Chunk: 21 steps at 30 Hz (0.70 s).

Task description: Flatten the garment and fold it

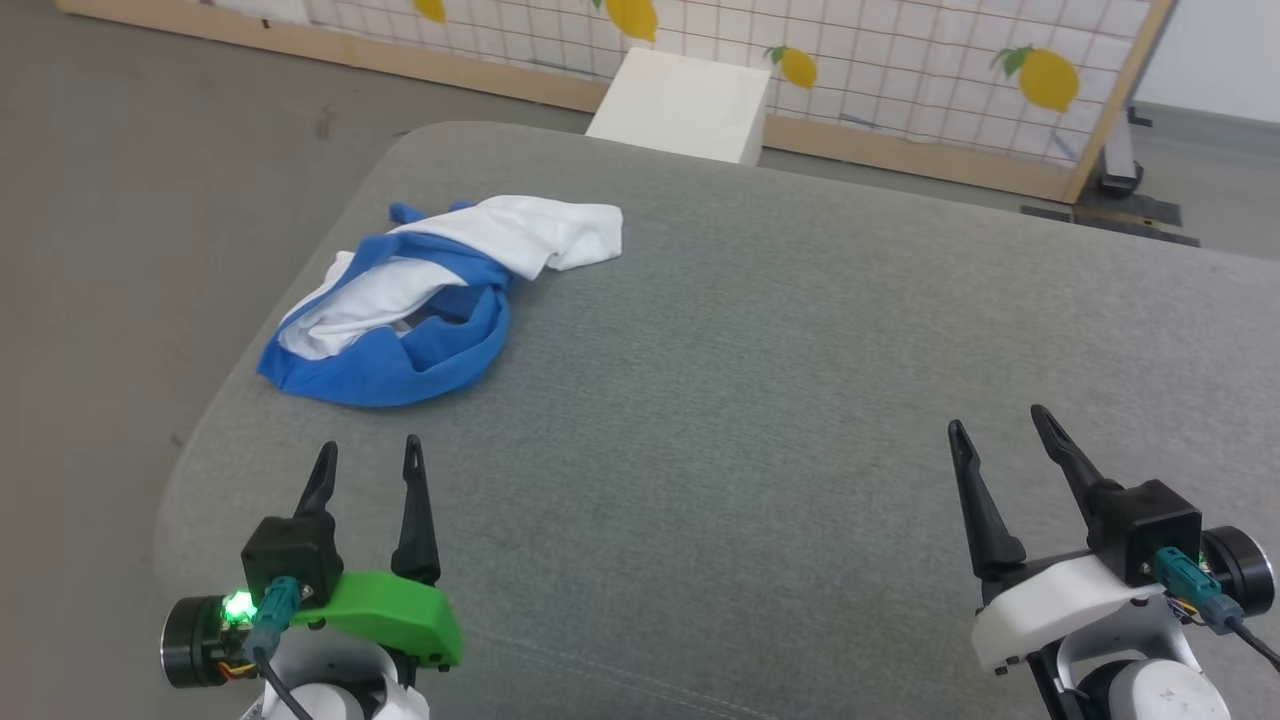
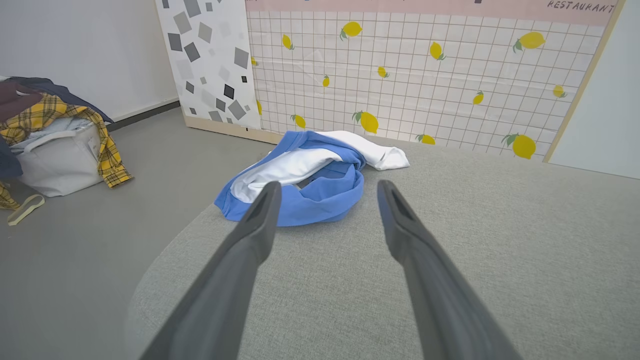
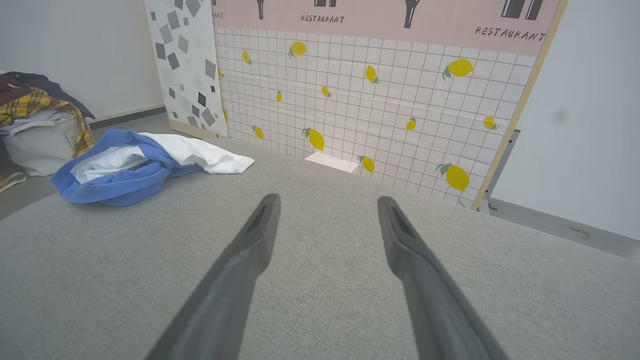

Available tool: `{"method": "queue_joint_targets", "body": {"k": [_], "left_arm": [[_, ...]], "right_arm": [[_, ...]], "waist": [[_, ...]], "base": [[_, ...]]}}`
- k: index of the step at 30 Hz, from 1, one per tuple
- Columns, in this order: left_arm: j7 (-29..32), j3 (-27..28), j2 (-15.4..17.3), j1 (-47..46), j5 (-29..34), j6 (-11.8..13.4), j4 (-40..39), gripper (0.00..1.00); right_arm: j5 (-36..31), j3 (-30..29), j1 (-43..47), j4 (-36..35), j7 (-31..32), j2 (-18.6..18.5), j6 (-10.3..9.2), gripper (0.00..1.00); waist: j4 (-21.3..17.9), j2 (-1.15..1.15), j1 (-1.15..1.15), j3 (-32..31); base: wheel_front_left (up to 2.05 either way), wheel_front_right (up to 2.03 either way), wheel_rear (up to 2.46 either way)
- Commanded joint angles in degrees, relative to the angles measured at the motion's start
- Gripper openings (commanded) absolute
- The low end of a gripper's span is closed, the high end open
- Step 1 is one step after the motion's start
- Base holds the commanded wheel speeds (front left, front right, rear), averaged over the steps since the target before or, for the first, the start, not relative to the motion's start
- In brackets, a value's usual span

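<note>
Blue-and-white garment (image 1: 420, 300) crumpled on grey cushion (image 1: 750, 400), left pincer (image 1: 370, 445) pointing toward it, right pincer (image 1: 998, 417) off aside, both spread wide, empty

Bright, even white light here, soft and diffuse, only faint shadows on the grey fabric worktop (image 1: 760, 380). Head view crisp throughout. Wrist views bow at the edges, wide-angle, and the left tool (image 2: 328, 184) shows its long dark fingers (image 2: 235, 280) soft, out of focus near the lens.

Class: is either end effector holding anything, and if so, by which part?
Nothing is held. The left end effector and right end effector are both open and empty; the garment lies crumpled on the grey surface, apart from both.
</note>
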Motion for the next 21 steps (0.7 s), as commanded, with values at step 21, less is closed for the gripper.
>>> {"method": "queue_joint_targets", "body": {"k": [21], "left_arm": [[-3.1, -0.5, 1.2, 1.2, -2.4, 2.4, 0.0, 1.0]], "right_arm": [[-0.3, 0.3, 0.9, -1.2, -1.3, 0.1, -0.06, 1.0]], "waist": [[6.5, 0.0, 0.0, 0.3]], "base": [[0.0, 0.0, 0.0]]}}
